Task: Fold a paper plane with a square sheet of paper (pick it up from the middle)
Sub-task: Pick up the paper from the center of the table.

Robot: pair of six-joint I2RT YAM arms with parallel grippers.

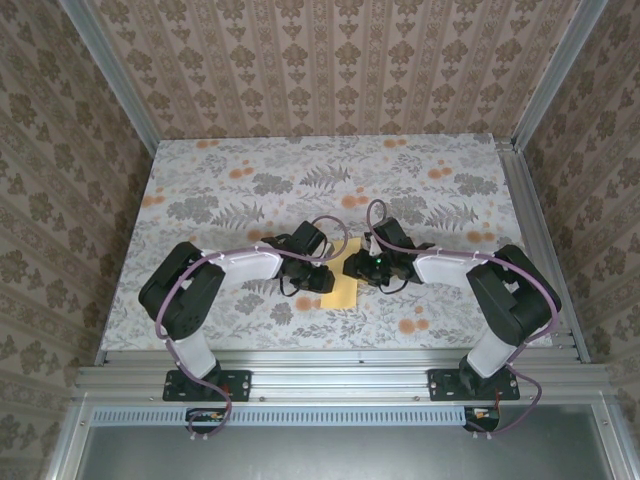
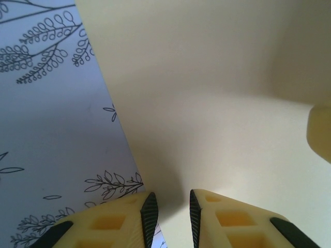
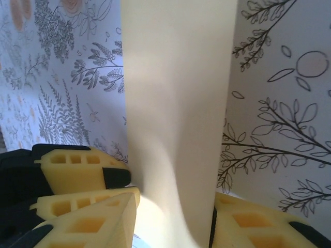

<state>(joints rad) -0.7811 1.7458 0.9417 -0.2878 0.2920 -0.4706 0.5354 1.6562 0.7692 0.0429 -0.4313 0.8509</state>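
Note:
The square sheet of paper (image 1: 345, 290) is mustard yellow and lies folded into a narrow strip at the table's middle, between both grippers. My left gripper (image 1: 325, 278) is low over its left edge. In the left wrist view its jaws (image 2: 170, 214) stand a little apart, with the paper (image 2: 207, 103) under and between them, and no pad visibly presses it. My right gripper (image 1: 366, 268) meets the strip from the right. The paper (image 3: 176, 103) rises bowed between the right gripper's fingers (image 3: 173, 227), which are still closing on it across its width.
The tablecloth (image 1: 250, 190) has grey fern and orange flower prints. Patterned walls and metal rails (image 1: 535, 240) close in the table on three sides. The left gripper's finger (image 3: 77, 165) sits close beside the right one's. Open cloth lies beyond the paper.

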